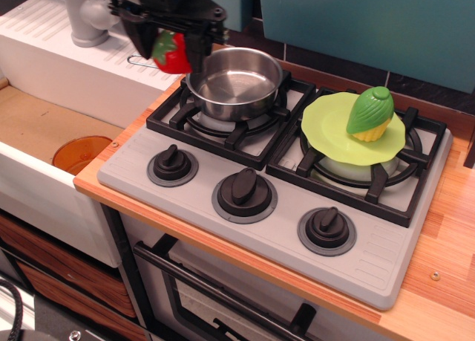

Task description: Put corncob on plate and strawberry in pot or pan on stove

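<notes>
— What is nearest to the camera?

— The stove, a grey cooktop on the wooden bench. Along its front edge there are three black knobs in a row. Behind them are two black burner grates, side by side.

— And what stands on the grates?

— On the right grate lies the plate, lime-green and round. The corncob stands on it, toward the plate's right-rear part — green husk above, yellow end below, touching the plate. On the left grate stands the pot, a shiny steel saucepan. Inside I see only bare metal.

— Where is the strawberry?

— The strawberry is in the air, just beside the pot's left rim and a little above it, at the rear left corner of the stove. It is not inside the pot. The black gripper comes down from the top edge and its fingers are closed on the strawberry, one at each side of it.

— Anything else to the left?

— Yes. Left of the bench is a sunken basin with an orange dish in it. Farther back there is a white ribbed drainboard, and a grey faucet base stands at its rear.
</notes>
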`<state>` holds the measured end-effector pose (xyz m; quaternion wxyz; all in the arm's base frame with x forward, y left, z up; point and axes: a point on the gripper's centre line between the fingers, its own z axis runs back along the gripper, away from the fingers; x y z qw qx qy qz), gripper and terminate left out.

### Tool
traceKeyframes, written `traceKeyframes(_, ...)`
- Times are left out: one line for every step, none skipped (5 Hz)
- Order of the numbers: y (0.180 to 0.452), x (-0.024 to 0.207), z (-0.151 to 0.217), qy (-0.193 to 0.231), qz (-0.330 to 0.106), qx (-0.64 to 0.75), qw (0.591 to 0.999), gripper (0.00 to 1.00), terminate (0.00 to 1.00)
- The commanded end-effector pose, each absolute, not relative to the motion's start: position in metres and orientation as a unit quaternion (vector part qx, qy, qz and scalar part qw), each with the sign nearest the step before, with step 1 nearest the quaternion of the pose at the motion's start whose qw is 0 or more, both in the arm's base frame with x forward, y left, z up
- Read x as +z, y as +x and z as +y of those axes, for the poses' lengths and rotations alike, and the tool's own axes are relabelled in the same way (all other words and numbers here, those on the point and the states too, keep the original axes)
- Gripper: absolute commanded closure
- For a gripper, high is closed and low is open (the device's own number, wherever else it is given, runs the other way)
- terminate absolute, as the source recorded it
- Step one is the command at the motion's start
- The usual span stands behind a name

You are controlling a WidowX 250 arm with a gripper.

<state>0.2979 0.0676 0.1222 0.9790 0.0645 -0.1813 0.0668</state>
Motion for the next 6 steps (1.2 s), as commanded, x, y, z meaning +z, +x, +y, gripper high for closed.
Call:
traceKeyframes(0.327, 0.137, 0.064, 0.074, -0.217, 0.067, 0.971, 1.0, 0.0)
traceKeyframes(0.335, 0.137, 0.064, 0.072, -0.221, 0.064, 0.97, 1.0, 0.0)
traceKeyframes(0.344, 0.131, 0.061, 0.069, -0.226, 0.064, 0.97, 1.0, 0.0)
traceKeyframes(0.354, 0.12, 0.058, 0.064, -0.233, 0.064, 0.968, 1.0, 0.0)
traceKeyframes(0.358, 0.112, 0.056, 0.057, -0.238, 0.064, 0.967, 1.0, 0.0)
traceKeyframes(0.357, 0.108, 0.055, 0.05, -0.235, 0.058, 0.969, 0.0, 0.0)
